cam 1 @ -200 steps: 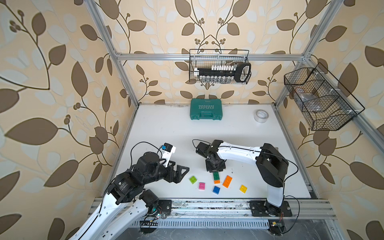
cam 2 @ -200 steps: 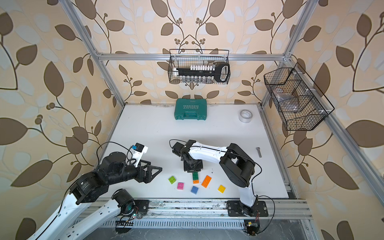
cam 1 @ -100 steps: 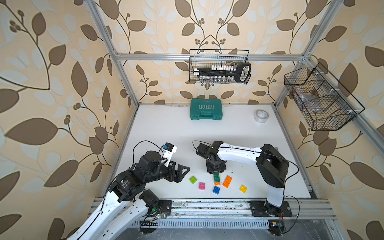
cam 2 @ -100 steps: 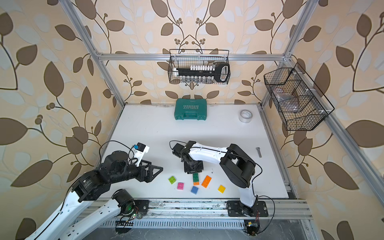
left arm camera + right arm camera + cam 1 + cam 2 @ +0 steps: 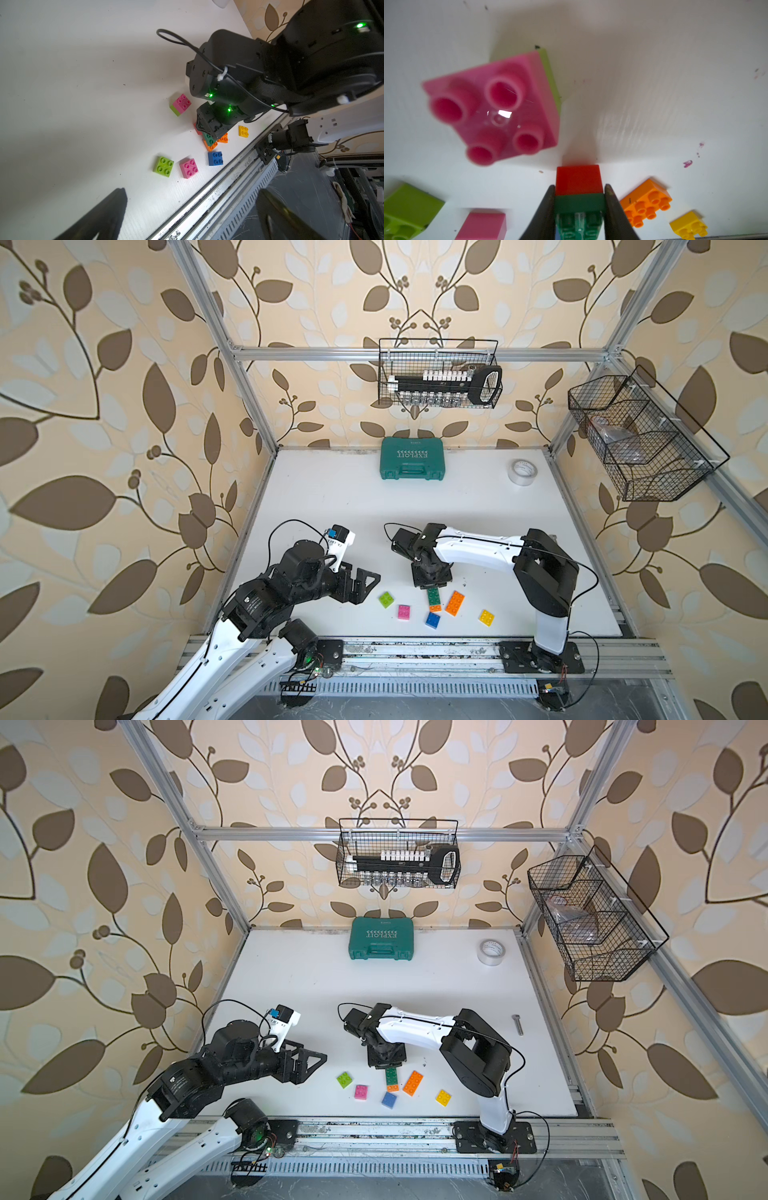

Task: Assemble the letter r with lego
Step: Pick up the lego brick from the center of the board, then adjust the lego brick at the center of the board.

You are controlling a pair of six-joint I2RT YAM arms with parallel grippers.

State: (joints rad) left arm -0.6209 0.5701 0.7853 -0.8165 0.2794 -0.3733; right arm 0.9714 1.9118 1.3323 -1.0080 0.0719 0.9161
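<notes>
My right gripper (image 5: 579, 187) points down at the table and is shut on a dark green brick (image 5: 579, 204), one finger against each side. A red brick (image 5: 578, 179) is stuck to that brick's end. In both top views the green brick (image 5: 433, 596) (image 5: 391, 1076) juts from under the gripper (image 5: 431, 583), with an orange piece (image 5: 435, 608) at its tip. Loose lego lies around: lime (image 5: 386, 599), pink (image 5: 403, 612), blue (image 5: 432, 620), long orange (image 5: 454, 603), yellow (image 5: 486, 617). A pink-on-lime stack (image 5: 181, 104) stands beside the right wrist. My left gripper (image 5: 365, 587) hovers open, left of the bricks.
A teal tool case (image 5: 412, 458) and a tape roll (image 5: 522, 472) sit at the back of the white table. A bolt (image 5: 517, 1023) lies near the right edge. Wire baskets (image 5: 439, 373) hang on the walls. The metal rail (image 5: 415, 649) runs along the front edge.
The right gripper's jaws widened briefly and closed again on the dark green brick, which shifted slightly toward the front. The left arm has hardly moved.
</notes>
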